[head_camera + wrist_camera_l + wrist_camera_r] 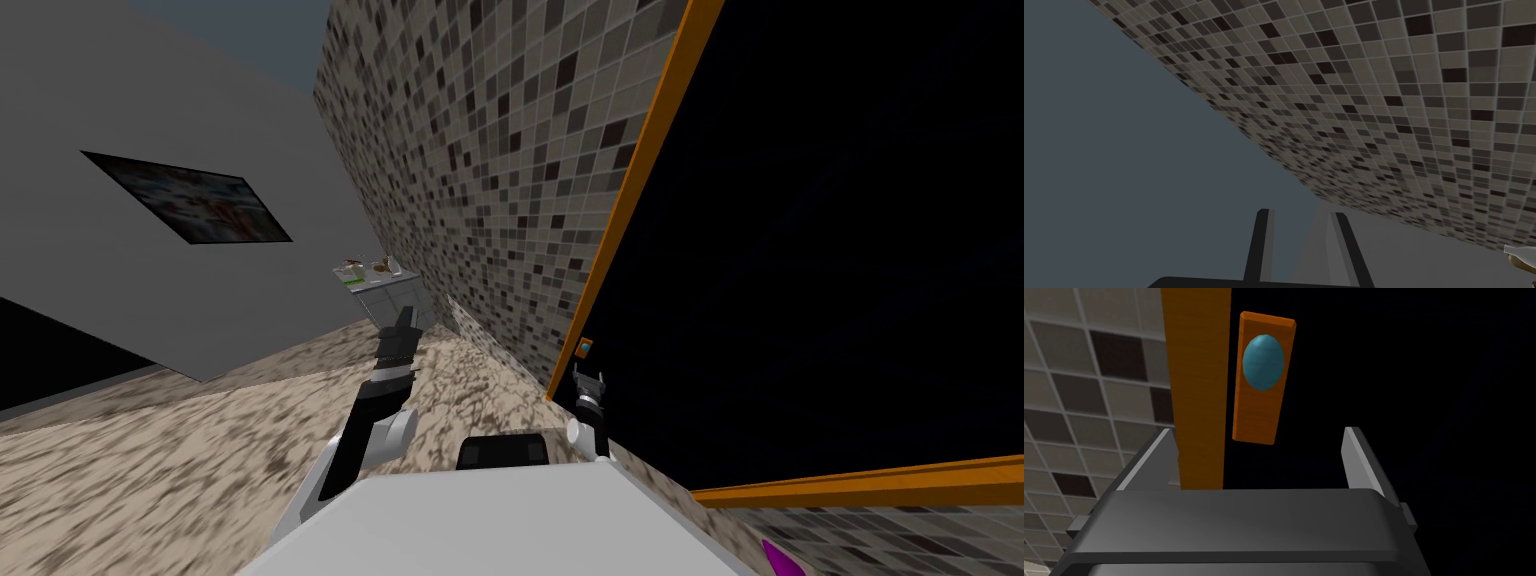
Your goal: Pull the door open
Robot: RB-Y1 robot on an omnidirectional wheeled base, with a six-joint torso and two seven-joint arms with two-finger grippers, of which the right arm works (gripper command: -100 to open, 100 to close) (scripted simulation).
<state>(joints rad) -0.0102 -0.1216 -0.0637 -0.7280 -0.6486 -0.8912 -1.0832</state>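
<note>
Handle, head view: the small orange plate with a blue-green oval knob [585,348] sits at the edge of a black area, just inside the slanted orange wooden door frame [640,170]. The door leaf itself reads to us as black only.
Risk, head view: the frame runs so close to the handle that, in our judgement, a careless approach would strike wood instead of the knob.
Right arm, head view: the forearm rises beside our chest, with the right gripper [590,380] just below the handle and pointing up at it.
Left arm, head view: it is stretched forward, well apart from the door. The left gripper [404,322] aims toward a small white cabinet [395,298] against the grey-and-black mosaic tiled wall [500,150].
Left gripper, left wrist view: it [1301,212] faces the mosaic wall [1399,100]. We can tell that it is released.
Risk, right wrist view: the orange frame strip [1196,363] lines up with the frame-side finger, so a straight advance could jam that finger on it. Closing early would pinch the plate's near end [1256,415] rather than the rounded knob [1263,362] — and we expect such a grip to slip once we pull.
Right gripper, right wrist view: it [1259,430] is released, spread wide and empty. The handle sits centred beyond the fingertips and is not yet touched.
</note>
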